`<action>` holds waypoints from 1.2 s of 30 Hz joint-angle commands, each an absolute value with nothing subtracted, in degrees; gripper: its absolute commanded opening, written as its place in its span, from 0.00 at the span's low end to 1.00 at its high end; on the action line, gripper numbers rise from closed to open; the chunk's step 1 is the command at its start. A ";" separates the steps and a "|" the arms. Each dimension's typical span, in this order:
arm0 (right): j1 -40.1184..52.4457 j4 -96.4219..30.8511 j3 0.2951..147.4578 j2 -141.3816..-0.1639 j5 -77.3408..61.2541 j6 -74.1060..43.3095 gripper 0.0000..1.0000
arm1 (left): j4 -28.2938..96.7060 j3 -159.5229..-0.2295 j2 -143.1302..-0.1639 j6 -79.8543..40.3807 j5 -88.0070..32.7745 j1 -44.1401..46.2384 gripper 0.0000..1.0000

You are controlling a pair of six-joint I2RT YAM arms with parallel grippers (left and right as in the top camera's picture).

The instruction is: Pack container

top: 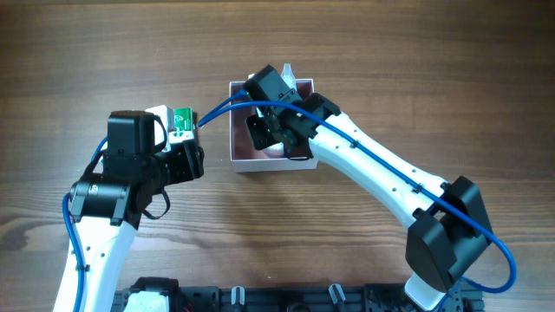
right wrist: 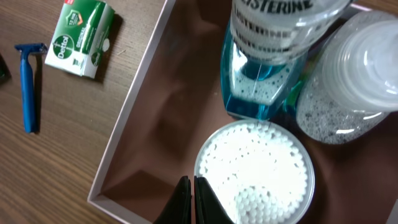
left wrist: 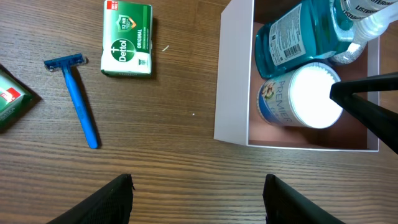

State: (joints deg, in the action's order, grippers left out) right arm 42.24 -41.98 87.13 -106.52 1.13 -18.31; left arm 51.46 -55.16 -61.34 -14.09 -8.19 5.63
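Observation:
The container [top: 260,165] is a square white box with a pink inside; it also shows in the left wrist view [left wrist: 233,74] and the right wrist view [right wrist: 134,118]. Inside it stand a blue mouthwash bottle [right wrist: 267,50], a clear speckled bottle [right wrist: 354,81] and a round jar of cotton buds [right wrist: 255,171]. My right gripper [right wrist: 191,199] is shut and empty, low over the container beside the jar. My left gripper [left wrist: 199,199] is open and empty above bare table, left of the container. A green soap box [left wrist: 127,38] and a blue razor [left wrist: 78,99] lie on the table to the left.
A second green box [left wrist: 9,99] shows at the left edge of the left wrist view. One green box [top: 182,121] shows overhead by the left arm. The right arm reaches across the container from the right. Dark fixtures line the table's front edge.

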 commanded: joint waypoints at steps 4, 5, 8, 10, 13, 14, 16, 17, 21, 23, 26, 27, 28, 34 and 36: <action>42.59 -41.56 87.33 -109.38 2.04 -17.89 0.04 | 51.51 -56.38 -61.63 -13.96 -7.88 5.89 0.68; 42.59 -41.52 87.33 -110.10 1.45 -17.28 0.04 | 51.51 -56.38 -61.63 -13.96 -7.88 5.89 0.68; 42.59 -41.08 87.33 -111.20 0.54 -15.73 0.04 | 51.51 -56.38 -61.63 -13.98 -7.88 5.89 0.68; 42.81 -40.42 87.33 -111.66 0.38 -14.46 0.04 | 51.51 -56.38 -61.63 -13.96 -7.88 5.89 0.68; 43.13 -39.40 87.33 -111.77 0.32 -13.30 0.04 | 51.51 -56.38 -61.63 -13.96 -7.88 5.89 0.68; 43.27 -39.00 87.33 -111.77 -0.19 -12.75 0.04 | 51.51 -56.38 -61.63 -13.96 -7.88 5.89 0.68; 43.33 -38.52 87.33 -111.92 -1.91 -11.92 0.04 | 51.51 -56.38 -61.63 -13.96 -7.88 5.89 0.68; 43.33 -38.35 87.31 -111.96 -2.72 -11.92 0.04 | 51.51 -56.38 -61.63 -13.96 -7.88 5.89 0.68; 43.33 -38.35 87.31 -112.42 -3.51 -12.03 0.04 | 51.51 -56.38 -61.63 -13.96 -7.86 5.89 0.68; 43.33 -38.35 87.31 -112.92 -3.49 -12.19 0.04 | 51.51 -56.38 -61.63 -13.96 -7.88 5.89 0.68; 43.33 -38.46 87.31 -114.17 -2.74 -13.74 0.04 | 51.53 -56.38 -61.63 -13.96 -7.88 5.89 0.68; 43.33 -38.44 87.31 -114.56 -2.59 -13.96 0.04 | 51.53 -56.38 -61.63 -13.96 -7.88 5.89 0.68; 43.33 -38.41 87.31 -114.89 -2.61 -14.24 0.04 | 51.55 -56.38 -61.63 -13.96 -7.88 5.89 0.68; 43.33 -38.50 87.31 -115.55 2.35 -19.27 0.04 | 51.59 -56.38 -61.63 -13.96 -7.88 5.89 0.68; 43.33 -38.76 87.31 -115.55 4.03 -20.95 0.04 | 51.75 -56.38 -61.63 -13.96 -7.88 5.89 0.68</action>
